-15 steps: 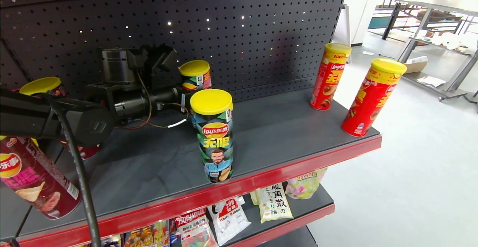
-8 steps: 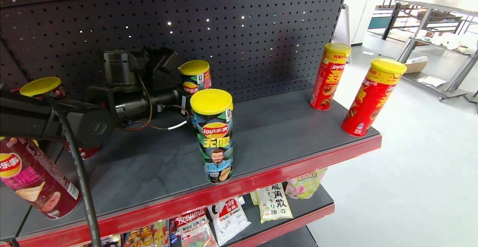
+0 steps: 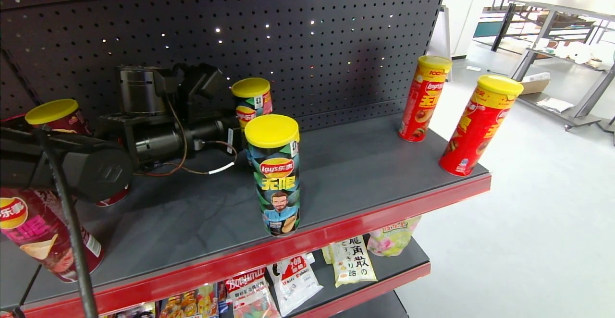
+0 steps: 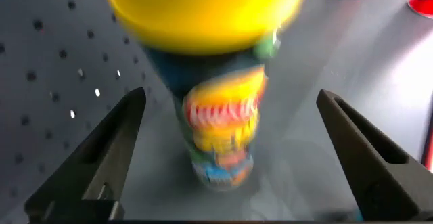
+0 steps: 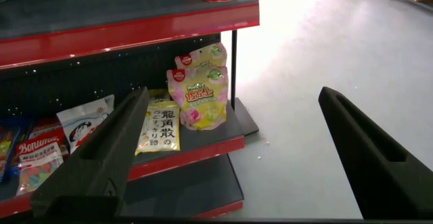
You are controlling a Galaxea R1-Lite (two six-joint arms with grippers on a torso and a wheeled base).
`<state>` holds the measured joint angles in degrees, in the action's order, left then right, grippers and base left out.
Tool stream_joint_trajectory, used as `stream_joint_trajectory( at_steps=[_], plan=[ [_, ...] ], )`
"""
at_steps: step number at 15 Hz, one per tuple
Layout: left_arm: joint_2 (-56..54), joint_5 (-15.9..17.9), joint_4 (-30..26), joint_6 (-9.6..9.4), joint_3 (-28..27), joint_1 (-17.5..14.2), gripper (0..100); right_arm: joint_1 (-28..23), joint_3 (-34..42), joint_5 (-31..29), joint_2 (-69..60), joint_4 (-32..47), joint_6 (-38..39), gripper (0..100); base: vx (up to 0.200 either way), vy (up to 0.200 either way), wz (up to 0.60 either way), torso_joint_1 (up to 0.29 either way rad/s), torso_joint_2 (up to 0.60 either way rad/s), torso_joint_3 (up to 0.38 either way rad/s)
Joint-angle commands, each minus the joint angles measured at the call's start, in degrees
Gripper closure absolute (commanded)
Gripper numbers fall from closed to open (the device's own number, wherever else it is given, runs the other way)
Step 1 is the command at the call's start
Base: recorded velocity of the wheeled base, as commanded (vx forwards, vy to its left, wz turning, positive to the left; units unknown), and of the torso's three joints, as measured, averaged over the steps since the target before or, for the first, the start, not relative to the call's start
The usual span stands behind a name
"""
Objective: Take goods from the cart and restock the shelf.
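A blue-green chip can with a yellow lid (image 3: 251, 98) stands upright at the back of the dark shelf (image 3: 365, 164), near the pegboard. My left gripper (image 3: 234, 134) sits just left of it, open. In the left wrist view the can (image 4: 220, 116) stands between and beyond the spread fingers (image 4: 115, 149) of the left gripper (image 4: 231, 95), touching neither. A second, matching can (image 3: 276, 174) stands at the shelf's front edge. My right gripper (image 5: 233, 92) is open and empty, held in front of the lower shelf.
Two red cans (image 3: 425, 99) (image 3: 475, 126) stand at the shelf's right end. Dark red cans (image 3: 33, 231) (image 3: 57, 114) stand at the left, close to my left arm. Snack bags (image 3: 353, 260) (image 5: 199, 92) lie on the lower shelf. Open floor lies to the right.
My left arm has drawn back to the left, away from the rear can, which stays upright in place. The other cans have not moved.
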<state>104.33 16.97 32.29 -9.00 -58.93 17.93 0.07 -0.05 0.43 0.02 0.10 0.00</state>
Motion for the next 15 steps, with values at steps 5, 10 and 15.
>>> stream_joint_trajectory(
  at_steps=[5, 10, 15],
  plan=[
    [-6.77, -1.59, 0.14, 0.03, 5.76, -0.53, 0, 0.01, 0.05, 0.01, -0.02, 0.08, 0.00, 0, 0.000, 0.000, 0.00, 0.000, 0.00, 0.000],
    [-6.59, -8.36, -0.12, 0.12, 4.70, -1.67, 0, 0.01, -0.04, 0.01, -0.02, -0.01, 0.00, 0, 0.000, 0.000, 0.00, 0.000, 0.00, 0.000],
    [-6.59, -11.70, -0.21, -0.23, 4.61, -1.76, 0, 0.01, -0.04, 0.01, -0.02, -0.01, 0.00, 0, 0.000, 0.000, 0.00, 0.000, 0.00, 0.000]
  ],
)
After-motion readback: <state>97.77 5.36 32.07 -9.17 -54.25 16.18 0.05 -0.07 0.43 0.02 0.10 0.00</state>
